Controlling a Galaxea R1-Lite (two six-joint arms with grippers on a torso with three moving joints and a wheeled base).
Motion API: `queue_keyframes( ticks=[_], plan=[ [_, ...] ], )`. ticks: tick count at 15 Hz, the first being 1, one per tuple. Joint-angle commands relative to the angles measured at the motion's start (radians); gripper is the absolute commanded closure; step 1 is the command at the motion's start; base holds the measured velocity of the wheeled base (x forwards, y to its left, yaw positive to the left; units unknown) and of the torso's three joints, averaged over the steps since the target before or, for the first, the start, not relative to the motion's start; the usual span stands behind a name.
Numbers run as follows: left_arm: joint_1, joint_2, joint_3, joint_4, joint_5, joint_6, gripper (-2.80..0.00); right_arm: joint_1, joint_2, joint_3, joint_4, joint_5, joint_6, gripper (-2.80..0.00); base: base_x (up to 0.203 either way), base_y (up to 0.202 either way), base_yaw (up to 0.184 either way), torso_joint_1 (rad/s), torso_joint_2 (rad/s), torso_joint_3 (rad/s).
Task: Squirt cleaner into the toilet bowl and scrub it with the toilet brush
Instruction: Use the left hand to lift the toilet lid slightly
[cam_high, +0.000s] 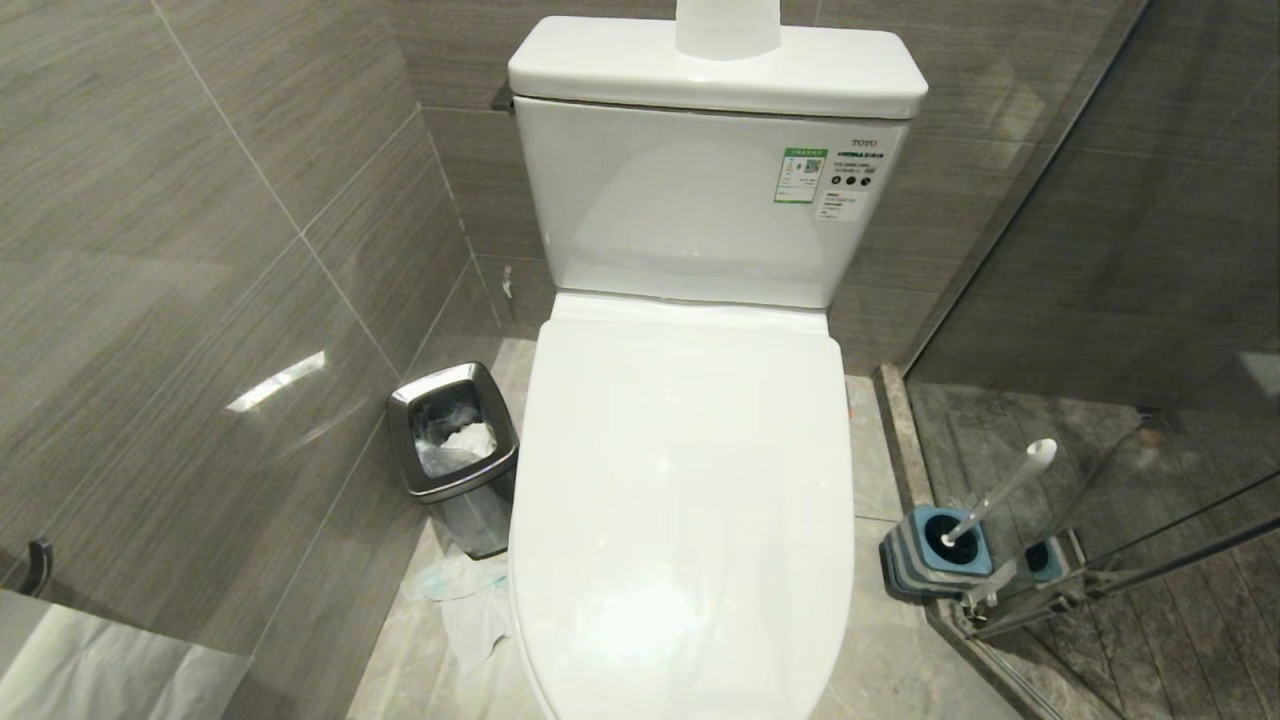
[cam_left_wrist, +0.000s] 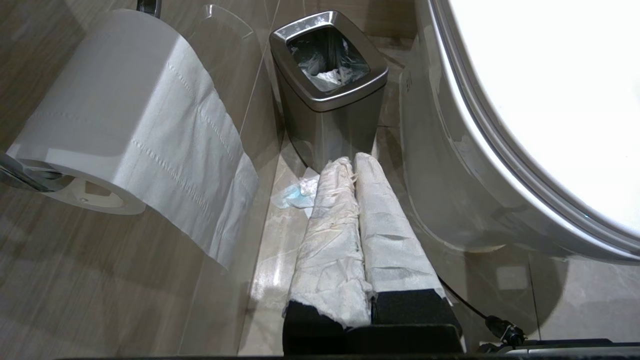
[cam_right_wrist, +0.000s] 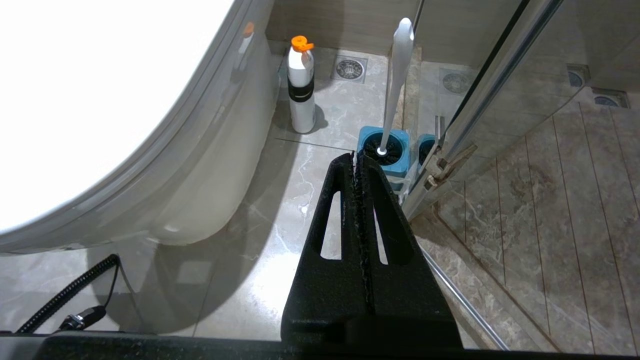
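Right now the toilet bowl (cam_high: 690, 500) is sitting dead centre, lid down, with the toilet brush (cam_high: 1000, 492) standing in its holder (cam_high: 935, 555) at four o'clock. Both the left gripper (cam_left_wrist: 352, 162) and right gripper (cam_right_wrist: 356, 159) are hanging low, fingers pressed together, holding nothing.

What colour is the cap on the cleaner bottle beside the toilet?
Orange, on the slim white plastic cleaner bottle; the right wrist view shows it best.

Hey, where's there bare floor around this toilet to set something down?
Free: the floor patch on the toilet bowl's right, bordered by the cleaner bottle, the brush holder and the glass door. Crowded: the narrow strip on its left, filled by the steel bin and crumpled tissue against the wall.
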Motion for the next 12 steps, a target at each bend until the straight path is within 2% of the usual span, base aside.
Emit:
queue_keyframes(
  ticks=[1,12],
  plan=[
    [0.0,0.0,0.001,0.0,0.0,0.0,0.0,0.0,0.0,0.002,0.0,0.0,0.0,0.0,0.0,0.0,0.0,0.0,0.0,0.0],
    [0.0,0.0,0.001,0.0,-0.001,0.002,0.0,0.0,0.0,0.002,0.0,0.0,0.0,0.0,0.0,0.0,0.0,0.0,0.0,0.0]
  ],
)
